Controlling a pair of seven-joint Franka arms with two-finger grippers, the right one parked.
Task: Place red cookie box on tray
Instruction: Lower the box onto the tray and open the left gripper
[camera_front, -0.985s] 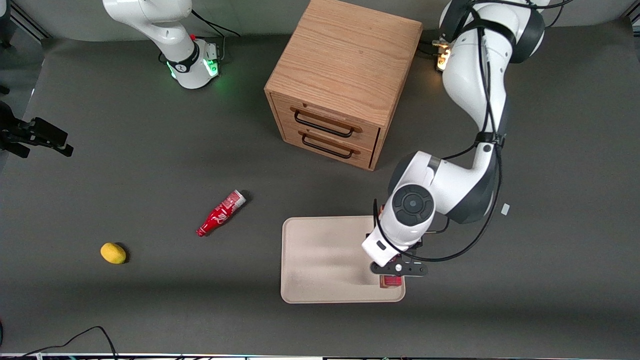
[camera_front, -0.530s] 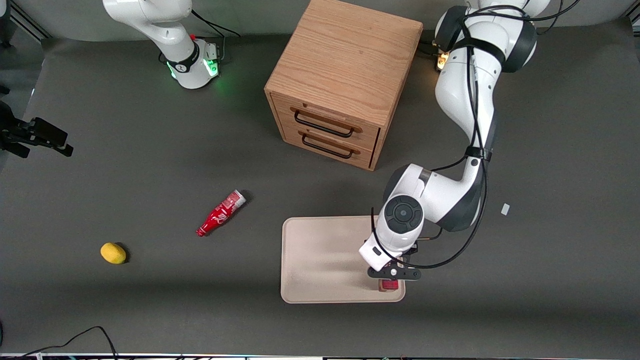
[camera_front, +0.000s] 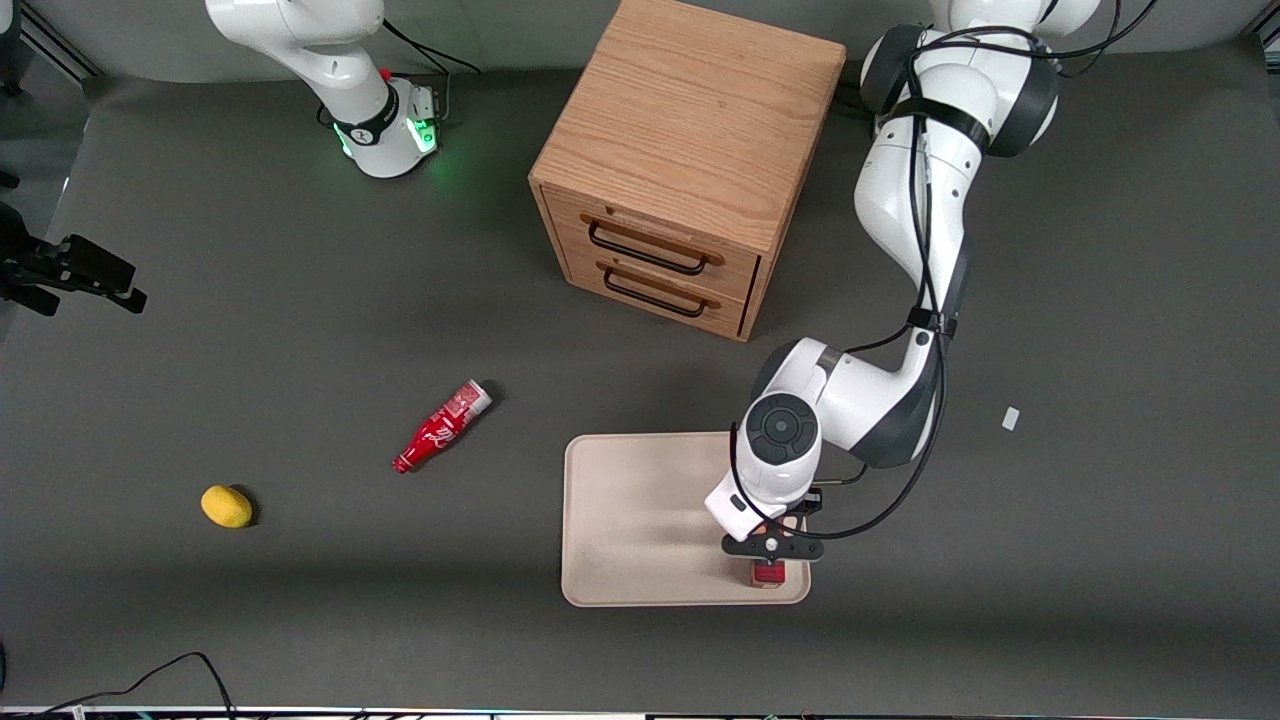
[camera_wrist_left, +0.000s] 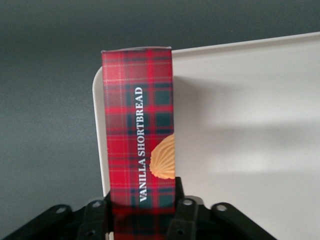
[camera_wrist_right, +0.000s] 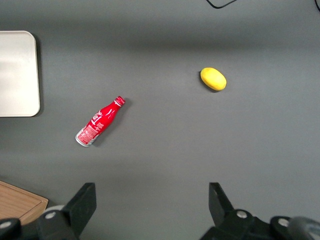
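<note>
The red cookie box (camera_wrist_left: 139, 140), dark red plaid with "VANILLA SHORTBREAD" lettering and a golden cookie picture, is held on end between my left gripper's fingers (camera_wrist_left: 185, 212). In the front view only its end (camera_front: 768, 574) shows below the left gripper (camera_front: 770, 549). The gripper (camera_wrist_left: 140, 216) is shut on the box. It is over the cream-beige tray (camera_front: 640, 520), at the tray corner nearest the front camera on the working arm's side. The tray's rim (camera_wrist_left: 98, 125) runs beside the box. I cannot tell whether the box touches the tray.
A wooden two-drawer cabinet (camera_front: 690, 160) stands farther from the front camera than the tray. A small red bottle (camera_front: 440, 427) and a yellow lemon (camera_front: 226, 506) lie toward the parked arm's end. A small white scrap (camera_front: 1010, 419) lies toward the working arm's end.
My left gripper has moved with the box a little toward the parked arm's end and nearer the front camera, farther in over the tray corner. Nothing else has moved.
</note>
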